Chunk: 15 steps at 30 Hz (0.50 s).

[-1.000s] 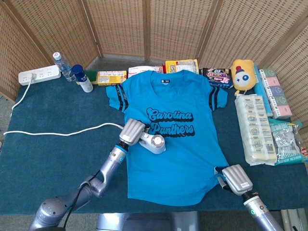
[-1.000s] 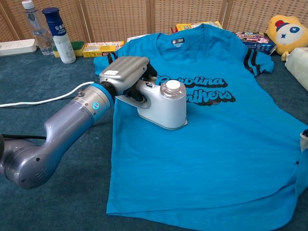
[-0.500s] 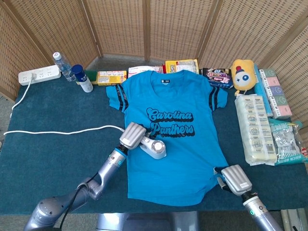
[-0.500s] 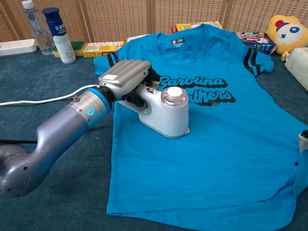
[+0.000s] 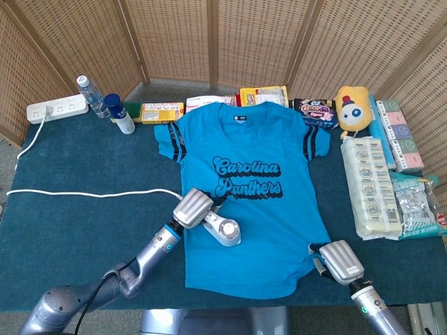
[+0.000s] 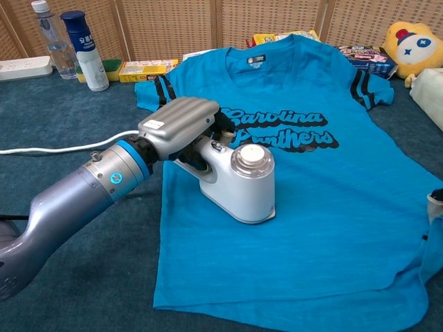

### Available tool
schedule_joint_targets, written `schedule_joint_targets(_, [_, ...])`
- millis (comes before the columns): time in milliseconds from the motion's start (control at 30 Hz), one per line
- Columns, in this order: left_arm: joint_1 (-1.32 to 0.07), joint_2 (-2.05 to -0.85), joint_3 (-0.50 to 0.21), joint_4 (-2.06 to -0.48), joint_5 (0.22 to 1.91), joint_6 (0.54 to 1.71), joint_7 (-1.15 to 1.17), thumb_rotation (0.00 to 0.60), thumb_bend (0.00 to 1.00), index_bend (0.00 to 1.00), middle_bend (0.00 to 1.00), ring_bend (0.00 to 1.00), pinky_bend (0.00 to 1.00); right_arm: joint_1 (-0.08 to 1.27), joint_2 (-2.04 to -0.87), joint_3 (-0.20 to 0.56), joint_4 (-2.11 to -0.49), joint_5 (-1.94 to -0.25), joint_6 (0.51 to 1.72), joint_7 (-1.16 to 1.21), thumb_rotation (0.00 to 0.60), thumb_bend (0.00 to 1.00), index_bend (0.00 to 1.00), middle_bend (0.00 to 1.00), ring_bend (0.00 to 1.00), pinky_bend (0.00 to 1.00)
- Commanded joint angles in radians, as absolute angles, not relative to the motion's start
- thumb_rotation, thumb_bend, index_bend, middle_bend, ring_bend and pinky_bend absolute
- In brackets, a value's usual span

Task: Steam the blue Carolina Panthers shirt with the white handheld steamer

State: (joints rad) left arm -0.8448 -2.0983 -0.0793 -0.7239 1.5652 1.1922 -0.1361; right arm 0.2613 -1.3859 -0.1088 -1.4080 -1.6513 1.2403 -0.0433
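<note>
The blue Carolina Panthers shirt lies flat on the dark green table, collar at the far side. The white handheld steamer stands on the shirt's left half, just below the lettering, also seen as steamer in the chest view. My left hand grips its handle from the left; the same left hand covers the handle in the chest view. My right hand holds the shirt's lower right hem corner, which rises off the table. Only a sliver of the right hand shows in the chest view.
The steamer's white cord runs across the left of the table to a power strip. Two bottles stand at the back left. Snack boxes line the back edge. A yellow plush toy and tissue packs fill the right side.
My left hand has slid the steamer down the shirt toward the near hem, away from the lettering. The right hand has stayed at the hem corner.
</note>
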Motion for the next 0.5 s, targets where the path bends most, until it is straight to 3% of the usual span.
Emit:
schedule_joint_targets(33, [-0.837,-2.096,-0.072,-0.733,1.569,1.193,-0.134,0.600,0.31,0.80,0.77,0.69,0.77,0.261,-1.386,-0.109,-1.409,-1.651,1.241,-0.044,0.600,0.61,0.63,0.62,0.70,0.84])
schedule_joint_targets(500, [-0.808,-2.081,-0.026,-0.815,1.620,1.230,-0.145,0.600,0.31,0.80,0.77,0.69,0.77,0.259,-1.384,-0.108,-1.408,-1.651,1.243,-0.043,0.600,0.61,0.64,0.62,0.70,0.84])
